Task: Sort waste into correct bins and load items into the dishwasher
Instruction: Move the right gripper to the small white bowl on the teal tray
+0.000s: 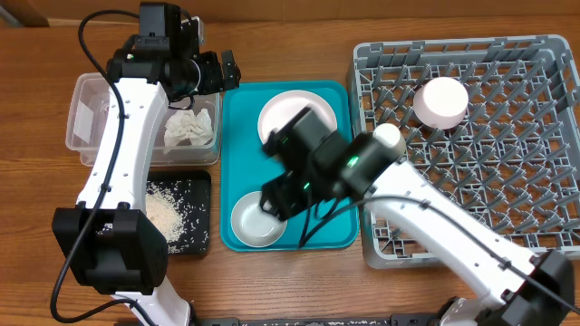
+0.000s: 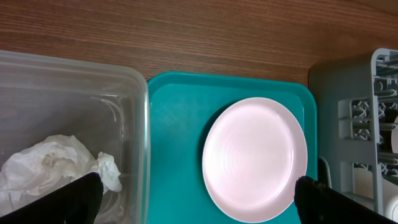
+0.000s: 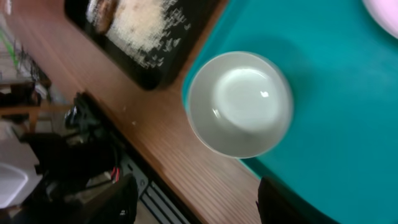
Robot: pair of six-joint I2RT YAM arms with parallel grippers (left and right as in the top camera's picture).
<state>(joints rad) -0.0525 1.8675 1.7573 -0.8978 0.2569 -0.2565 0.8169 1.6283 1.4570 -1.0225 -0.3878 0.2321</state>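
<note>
Teal tray (image 1: 237, 163) at mid-table, with a small white bowl (image 3: 240, 102) upright on its near left corner. Right gripper (image 3: 199, 205) over the bowl's far right rim, fingers (image 3: 118, 199) moderately parted, gripping nothing, clear of the bowl. Pale pink plate (image 2: 255, 158) on the tray's far half, just ahead of the left gripper (image 2: 199, 205), spread wide and empty. Crumpled napkin (image 2: 56, 165) in the clear tub (image 2: 144, 137) at left. Rice scraps (image 1: 161, 213) in the black tray (image 1: 204, 181) near left. Grey rack (image 1: 507, 181) at right.
</note>
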